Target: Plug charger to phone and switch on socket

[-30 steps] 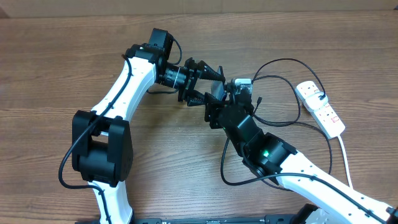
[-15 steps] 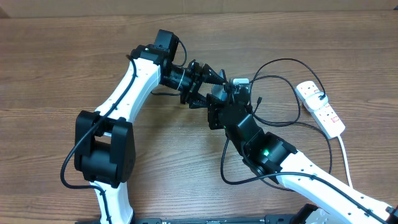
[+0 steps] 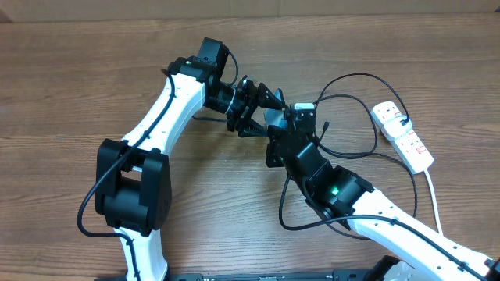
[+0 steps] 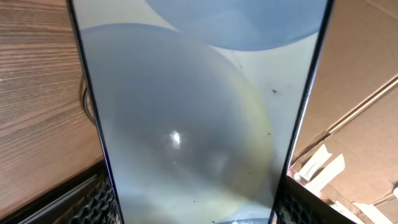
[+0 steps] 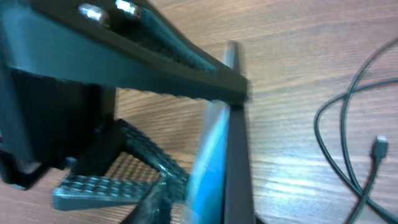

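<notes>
left tool (image 3: 267, 105) clamped on phone (image 4: 193, 124), held on edge | right tool (image 3: 291, 125) at phone, grip cannot tell | charger (image 5: 377, 147) tip on tabletop (image 3: 78, 62), phone's 4 o'clock | socket (image 3: 404, 136) at 3 o'clock

Robotics lab bench: a left arm (image 3: 168, 109) and a right arm (image 3: 375, 211) are set at a wood-grain table (image 3: 62, 94); cardboard sheets (image 3: 351, 6) are stood beyond the table's far edge.

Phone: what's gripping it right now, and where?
The left gripper holds the phone, jaws shut on its two long edges. The right gripper is beside it; its grip cannot be told.
</notes>
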